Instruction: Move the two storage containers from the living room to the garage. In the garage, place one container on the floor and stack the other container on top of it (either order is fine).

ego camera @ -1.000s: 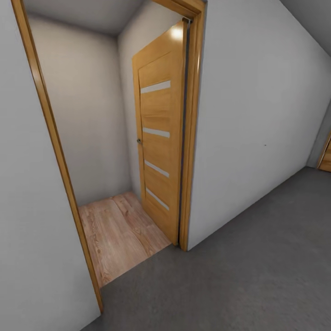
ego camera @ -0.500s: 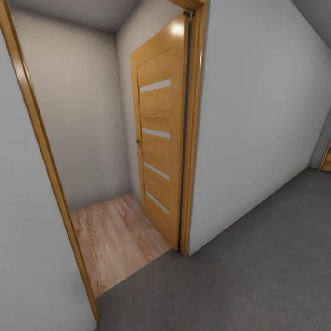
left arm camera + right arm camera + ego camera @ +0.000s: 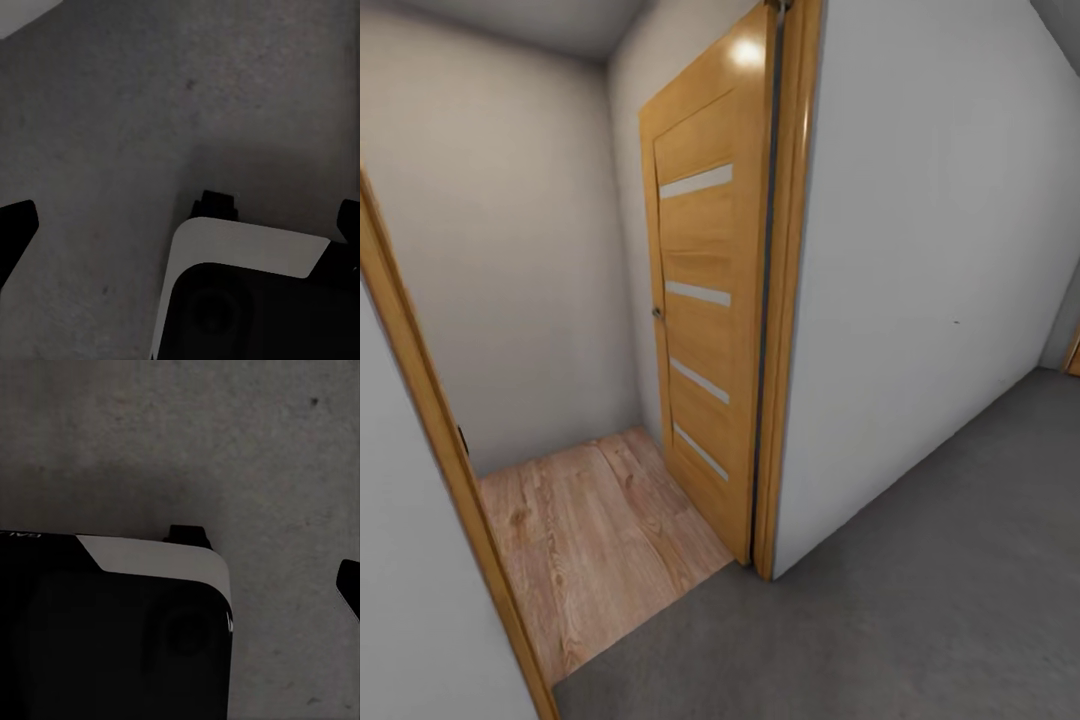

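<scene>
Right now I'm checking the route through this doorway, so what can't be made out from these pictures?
- Head view: the room beyond the light wood plank flooring is cut off by the orange wooden door frame and the open slatted wooden door.
- Left wrist view: the left gripper's fingertips are cut off over the dark grey concrete floor.
- Right wrist view: one dark fingertip shows at the edge.

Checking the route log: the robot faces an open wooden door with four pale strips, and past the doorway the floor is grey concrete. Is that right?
One detail is wrong. In the head view, the floor past the doorway is light wood plank; the grey concrete floor lies on the robot's side. The open wooden door with four pale strips is right.
</scene>
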